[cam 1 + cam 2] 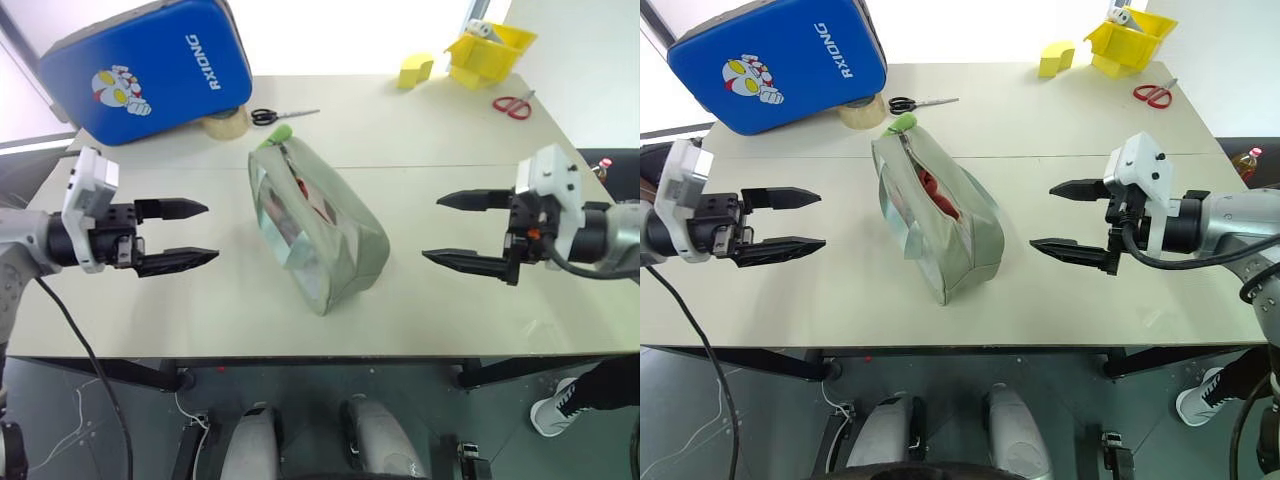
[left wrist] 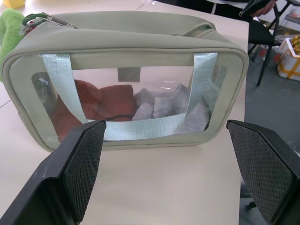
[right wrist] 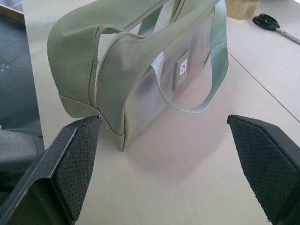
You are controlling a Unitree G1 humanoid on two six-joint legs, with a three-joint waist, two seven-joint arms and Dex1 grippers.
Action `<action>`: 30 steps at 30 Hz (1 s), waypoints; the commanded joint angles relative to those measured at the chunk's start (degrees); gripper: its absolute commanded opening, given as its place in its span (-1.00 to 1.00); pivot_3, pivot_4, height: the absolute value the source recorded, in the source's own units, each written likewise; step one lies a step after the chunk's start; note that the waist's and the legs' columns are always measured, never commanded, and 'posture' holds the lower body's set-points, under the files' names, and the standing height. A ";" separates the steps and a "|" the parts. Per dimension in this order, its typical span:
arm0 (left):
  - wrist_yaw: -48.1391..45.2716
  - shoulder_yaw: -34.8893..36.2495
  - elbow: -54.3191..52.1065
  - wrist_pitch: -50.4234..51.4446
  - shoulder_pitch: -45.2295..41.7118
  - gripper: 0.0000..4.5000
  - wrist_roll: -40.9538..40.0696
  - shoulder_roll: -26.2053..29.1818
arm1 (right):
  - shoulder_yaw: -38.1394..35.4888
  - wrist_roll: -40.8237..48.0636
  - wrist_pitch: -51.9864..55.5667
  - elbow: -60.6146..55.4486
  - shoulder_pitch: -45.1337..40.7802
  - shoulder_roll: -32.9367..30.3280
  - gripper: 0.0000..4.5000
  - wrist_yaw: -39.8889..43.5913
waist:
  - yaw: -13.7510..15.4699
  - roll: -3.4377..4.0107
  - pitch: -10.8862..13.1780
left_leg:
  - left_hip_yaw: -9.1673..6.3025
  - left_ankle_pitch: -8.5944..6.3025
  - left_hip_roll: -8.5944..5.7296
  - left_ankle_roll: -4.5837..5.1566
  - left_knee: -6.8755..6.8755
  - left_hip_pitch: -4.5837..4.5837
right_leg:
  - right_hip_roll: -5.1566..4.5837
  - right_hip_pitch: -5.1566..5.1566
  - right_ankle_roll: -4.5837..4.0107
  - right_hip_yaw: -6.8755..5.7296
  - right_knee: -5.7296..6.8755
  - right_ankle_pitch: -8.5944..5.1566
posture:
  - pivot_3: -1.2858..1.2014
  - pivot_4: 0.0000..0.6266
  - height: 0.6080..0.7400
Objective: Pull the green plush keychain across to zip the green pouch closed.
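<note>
The green pouch (image 1: 318, 225) stands in the middle of the table, its long side running from far to near. Its zipper gapes open along the top, with red contents showing inside. The green plush keychain (image 1: 277, 137) sits at the pouch's far end. My left gripper (image 1: 196, 233) hovers open to the left of the pouch, its fingers pointing at the clear window (image 2: 131, 105). My right gripper (image 1: 450, 229) hovers open to the right of the pouch, pointing at its other side (image 3: 140, 79). Neither gripper touches the pouch.
A big blue hard case (image 1: 145, 65) leans at the far left, with a tape roll (image 1: 227, 122) and black scissors (image 1: 280, 115) beside it. A yellow bin (image 1: 488, 52), a yellow block (image 1: 415, 70) and red scissors (image 1: 514, 105) lie at the far right.
</note>
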 commanded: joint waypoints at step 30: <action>-3.55 3.01 5.51 -0.10 -10.32 0.95 -6.13 -2.38 | 23.04 1.32 47.43 25.92 -55.86 39.92 1.00 -30.00 | -0.19 -0.03 -0.02 | 0.08 0.00 0.03 0.00 -0.06 -0.35 | -0.06 -0.48 -0.03 -0.03 0.08 0.01 | 0.03 -0.52 0.96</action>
